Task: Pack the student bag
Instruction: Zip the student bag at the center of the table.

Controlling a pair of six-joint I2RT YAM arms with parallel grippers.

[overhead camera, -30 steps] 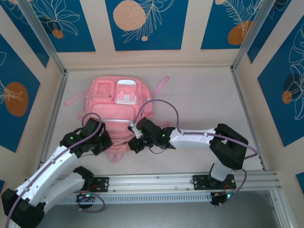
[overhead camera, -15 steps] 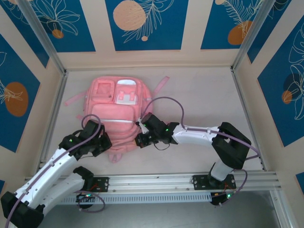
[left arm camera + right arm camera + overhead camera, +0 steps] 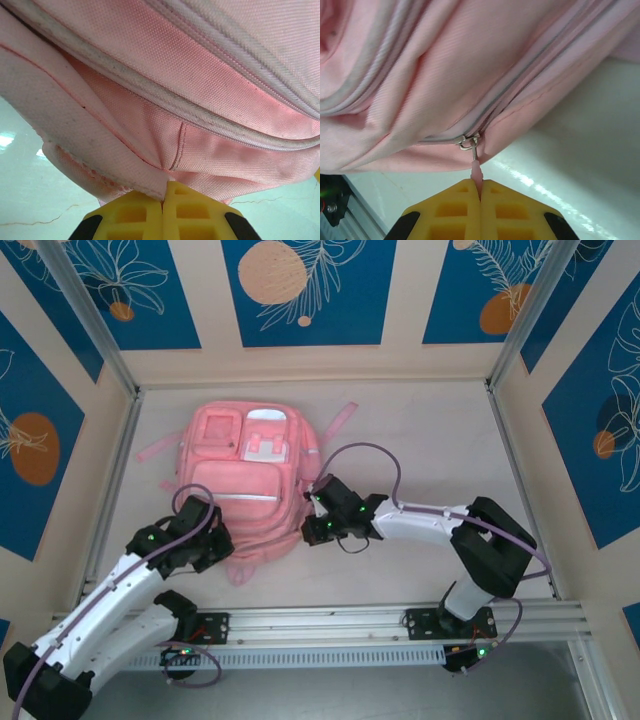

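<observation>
Fabric of the student bag (image 3: 245, 490) sits pinched in my left pincer (image 3: 163, 194). My right pincer (image 3: 480, 186) clamps its zip pull (image 3: 476, 171).

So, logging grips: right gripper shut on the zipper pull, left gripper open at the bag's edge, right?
No: the left gripper is shut, pinching a fabric edge of the student bag, as the left wrist view shows. Otherwise right.

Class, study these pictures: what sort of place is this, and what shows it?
Probably a robot test cell: left arm and right arm bolted to a metal rail, decorated wall panels boxing in the table, one student bag lying on it.
</observation>
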